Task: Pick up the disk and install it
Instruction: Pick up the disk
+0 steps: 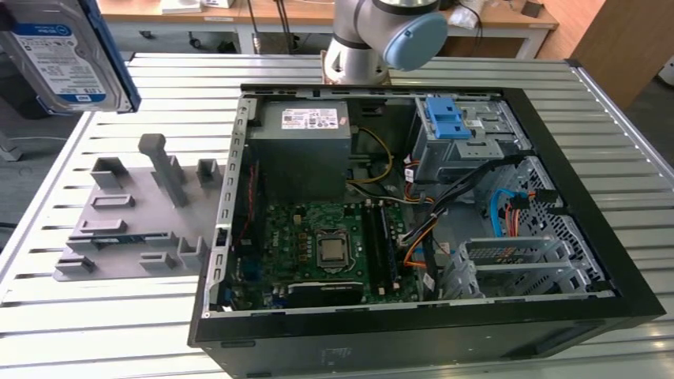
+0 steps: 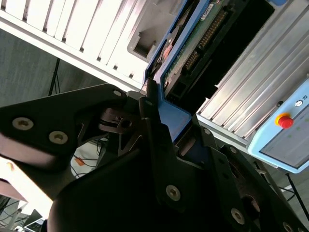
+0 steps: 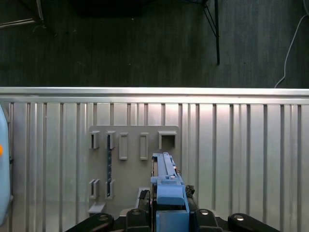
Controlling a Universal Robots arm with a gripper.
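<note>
**One disk held, off bench**

Fingers (image 2: 153, 125) clamped on disk (image 1: 58, 55) at its blue edge. Disk hangs in air at exterior view's top left, over grey slotted fixture (image 1: 116, 237). PC case (image 1: 421, 335), side off, sits on bench (image 1: 106, 332) to exterior view's right of fixture.

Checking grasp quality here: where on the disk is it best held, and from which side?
Pinch the disk across its two broad flat faces near one short end, coming in end-on. It is a thin slab with parallel faces, so the jaws seat flat; the gripper holds it this way in the first wrist view.
</note>
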